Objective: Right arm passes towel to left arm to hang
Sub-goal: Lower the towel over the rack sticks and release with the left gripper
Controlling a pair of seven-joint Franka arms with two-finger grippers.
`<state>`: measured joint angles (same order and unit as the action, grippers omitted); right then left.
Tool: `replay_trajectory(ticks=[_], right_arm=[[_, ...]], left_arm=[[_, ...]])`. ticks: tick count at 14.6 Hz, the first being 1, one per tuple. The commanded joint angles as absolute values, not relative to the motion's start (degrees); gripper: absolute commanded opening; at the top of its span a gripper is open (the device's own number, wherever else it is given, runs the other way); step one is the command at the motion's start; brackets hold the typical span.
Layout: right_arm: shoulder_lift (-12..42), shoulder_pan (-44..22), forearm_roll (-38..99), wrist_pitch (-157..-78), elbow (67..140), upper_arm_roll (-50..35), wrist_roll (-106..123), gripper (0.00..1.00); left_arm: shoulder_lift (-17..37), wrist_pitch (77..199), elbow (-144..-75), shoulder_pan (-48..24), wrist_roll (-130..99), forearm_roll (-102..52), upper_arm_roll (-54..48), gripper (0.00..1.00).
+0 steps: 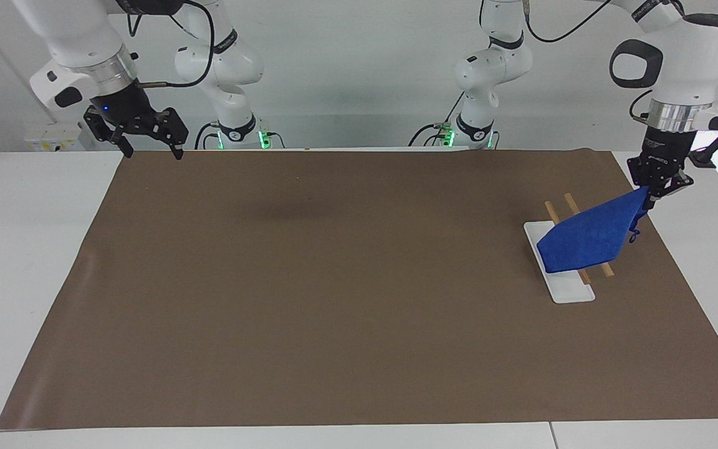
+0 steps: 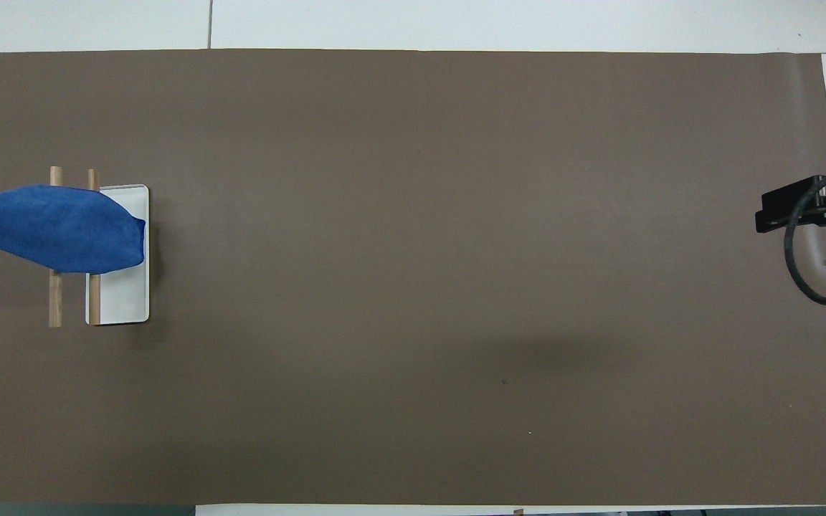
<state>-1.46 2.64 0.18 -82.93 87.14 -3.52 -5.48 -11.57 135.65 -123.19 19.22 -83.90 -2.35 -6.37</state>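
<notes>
Here we find the left gripper (image 1: 657, 196) at the left arm's end of the bench (image 1: 22, 249), hanging over the edge of the brown mat (image 1: 334, 299), its jaws clamped on one corner of the towel (image 1: 589, 238). The towel is blue and stretches slantwise down from that corner onto the rack (image 1: 568, 271). A short loose string dangles from the cloth just under the held corner.

The rack has a white flat base and two wooden rails (image 1: 602, 267) lying side by side. The towel's lower, wider end drapes across both rails and over part of the white base; whether it touches the base we cannot tell. From overhead, the towel (image 2: 54, 228) crosses both rails (image 2: 55, 301) nearer their far ends, and its rounded end sits over the white base (image 2: 126, 301). The left gripper itself falls outside the overhead view.

The right arm waits. The right gripper (image 1: 147, 149) hangs at the right arm's end, over the middle of the mat's short edge there, jaws apart and holding nothing, a small blue light showing on its wrist. Overhead, only its black body (image 2: 811, 204) and a looped cable show at the mat's edge (image 2: 825, 107).
</notes>
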Motion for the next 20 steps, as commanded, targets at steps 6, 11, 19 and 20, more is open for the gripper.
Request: replay_trajectory(ticks=[6, 11, 19, 20], right_arm=[[-2.0, 3.3, 1.2, -82.1, 87.5, -3.7, -4.1, 1.0], [-2.0, 3.3, 1.2, -82.1, 87.5, -3.7, -4.0, 1.0], [-2.0, 3.3, 1.2, -82.1, 87.5, -3.7, -4.1, 1.0], [-2.0, 3.3, 1.2, -82.1, 87.5, -3.7, -4.0, 1.0]], left_arm=[[-12.0, 142.6, -130.7, 23.8, -83.1, -1.3, -6.5, 0.0], [-7.3, 146.0, -130.9, 25.4, -83.2, -1.3, -6.5, 0.0], [-4.1, 151.0, -133.7, 26.2, -83.5, -1.3, -6.6, 0.0], [-4.1, 150.7, -133.7, 26.0, -83.5, -1.4, -6.6, 0.0]])
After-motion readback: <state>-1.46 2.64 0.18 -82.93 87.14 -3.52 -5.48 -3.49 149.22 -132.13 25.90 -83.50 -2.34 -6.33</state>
